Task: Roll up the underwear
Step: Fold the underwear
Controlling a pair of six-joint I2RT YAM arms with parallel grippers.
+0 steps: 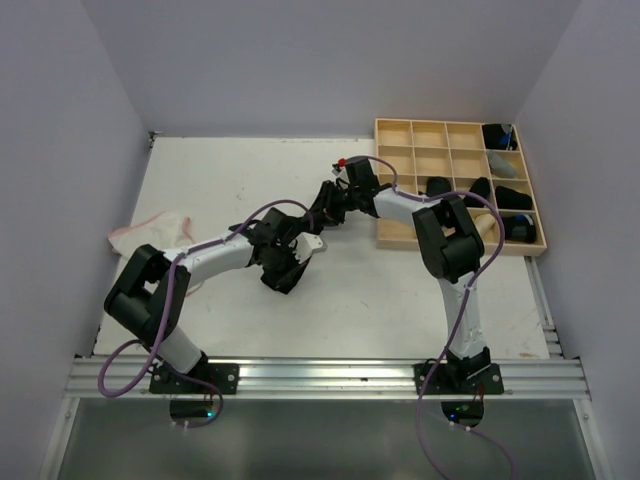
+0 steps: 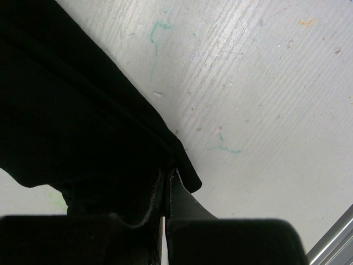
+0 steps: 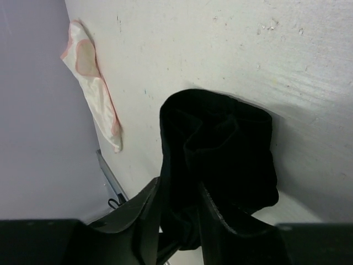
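Observation:
A black underwear (image 3: 220, 143) is bunched into a loose roll on the white table, and my right gripper (image 3: 179, 201) is part open around its near end. My left gripper (image 2: 167, 175) is shut on a thin edge of the same black cloth (image 2: 71, 110), which spreads up and to the left. In the top view the left gripper (image 1: 283, 266) and right gripper (image 1: 328, 205) meet at mid-table, and the dark cloth is hard to tell from them. A whitish underwear (image 1: 150, 226) with pink edging lies flat at the table's left edge; it is the whitish underwear (image 3: 94, 94) by the wall in the right wrist view.
A pale wooden grid tray (image 1: 395, 235) stands at the back right, with several black rolls (image 1: 438, 186) in its right-hand compartments. Grey walls close in the table on three sides. A metal rail (image 1: 330, 378) runs along the near edge.

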